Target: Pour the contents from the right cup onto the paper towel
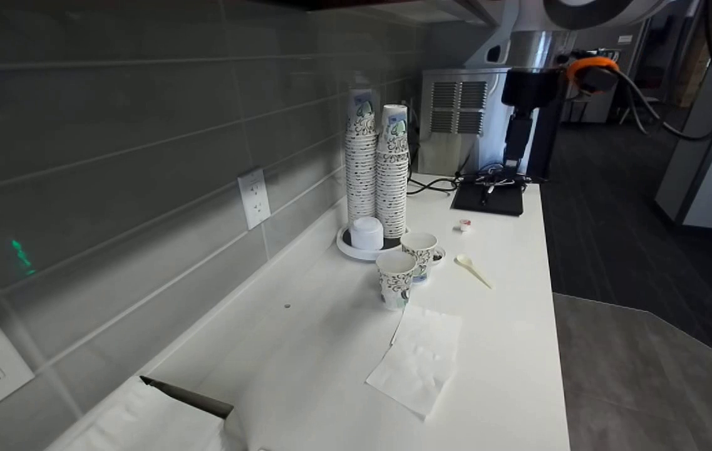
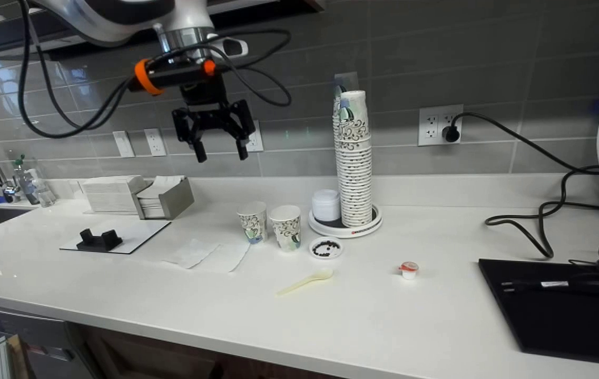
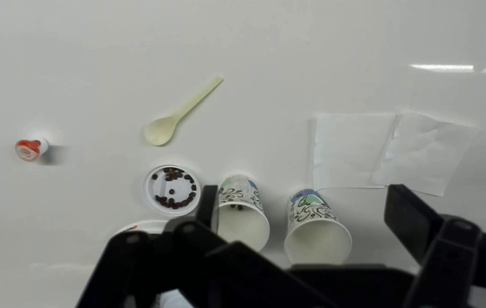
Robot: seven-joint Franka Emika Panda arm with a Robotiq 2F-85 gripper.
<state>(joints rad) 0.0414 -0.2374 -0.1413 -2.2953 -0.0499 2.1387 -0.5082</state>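
Observation:
Two white patterned paper cups stand upright side by side in all views. The right cup (image 2: 286, 229), beside the bean lid, also shows in the wrist view (image 3: 239, 192) and in an exterior view (image 1: 423, 250), partly behind the other cup (image 1: 396, 282). Its contents, a few dark beans (image 3: 237, 207), show just inside its rim; much of its white inner wall shows too. The paper towel (image 2: 228, 258) is two thin overlapping white sheets lying flat beside the cups, also in the wrist view (image 3: 349, 149). My gripper (image 2: 221, 152) is open and empty, well above the counter.
A white lid (image 2: 325, 253) with dark beans sits beside the right cup. A pale spoon (image 2: 307, 281) and a small creamer pod (image 2: 409, 270) lie in front. Tall cup stacks (image 2: 356, 179) stand on a round tray (image 2: 367, 230). A napkin holder (image 2: 177, 199) stands near the wall.

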